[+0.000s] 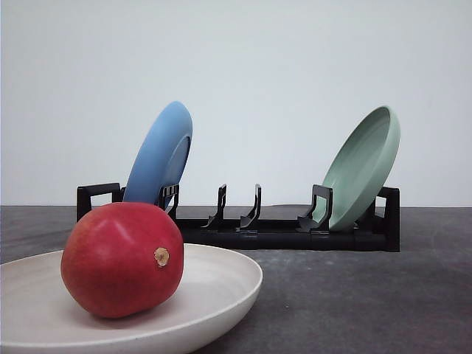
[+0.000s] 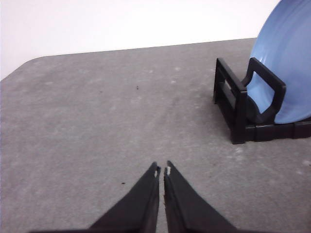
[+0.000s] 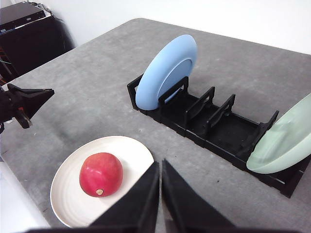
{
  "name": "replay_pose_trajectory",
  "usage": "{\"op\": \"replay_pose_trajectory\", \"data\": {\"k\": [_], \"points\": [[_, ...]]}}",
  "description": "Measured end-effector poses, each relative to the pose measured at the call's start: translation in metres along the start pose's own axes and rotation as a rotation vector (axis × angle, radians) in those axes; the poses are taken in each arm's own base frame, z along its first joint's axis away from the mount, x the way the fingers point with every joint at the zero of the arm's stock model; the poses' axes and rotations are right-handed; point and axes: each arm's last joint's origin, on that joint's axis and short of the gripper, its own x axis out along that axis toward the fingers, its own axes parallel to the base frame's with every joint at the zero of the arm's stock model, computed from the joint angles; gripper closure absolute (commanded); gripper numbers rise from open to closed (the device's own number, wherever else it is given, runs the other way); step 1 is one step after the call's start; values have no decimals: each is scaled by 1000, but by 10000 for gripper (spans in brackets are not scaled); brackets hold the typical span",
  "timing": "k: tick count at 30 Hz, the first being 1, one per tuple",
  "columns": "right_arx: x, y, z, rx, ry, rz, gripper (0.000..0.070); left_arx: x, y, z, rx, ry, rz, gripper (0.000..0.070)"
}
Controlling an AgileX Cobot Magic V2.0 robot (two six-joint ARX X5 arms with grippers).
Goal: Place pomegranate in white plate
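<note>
Resting inside the white plate (image 3: pixel 73 194) near the worktop's front edge, the pomegranate (image 3: pixel 101 174) looks delivered. Both the right gripper (image 3: pixel 161 165) and left gripper (image 2: pixel 162 170) are pinched closed, holding nothing.

Lab-type test setup, not a home kitchen: a bare grey tabletop (image 3: pixel 97 87) is backed by a plain white wall (image 1: pixel 295 59). A black dish rack (image 3: pixel 214 126) is staged on it like a prop. Black equipment (image 3: pixel 29 34) is seen beyond the tabletop's edge.
</note>
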Motion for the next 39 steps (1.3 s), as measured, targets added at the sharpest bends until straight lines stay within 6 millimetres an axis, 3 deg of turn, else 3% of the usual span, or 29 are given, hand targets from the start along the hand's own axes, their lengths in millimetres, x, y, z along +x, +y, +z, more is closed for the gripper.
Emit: {"op": "replay_pose_trajectory", "data": {"k": [32,39], "points": [[-2,-1,0,2,-7,-5,700,0,0,0,0,0,4,700],[-2,-20,-1,68,-75,-140,700,0,0,0,-1,0,4,700]]}}
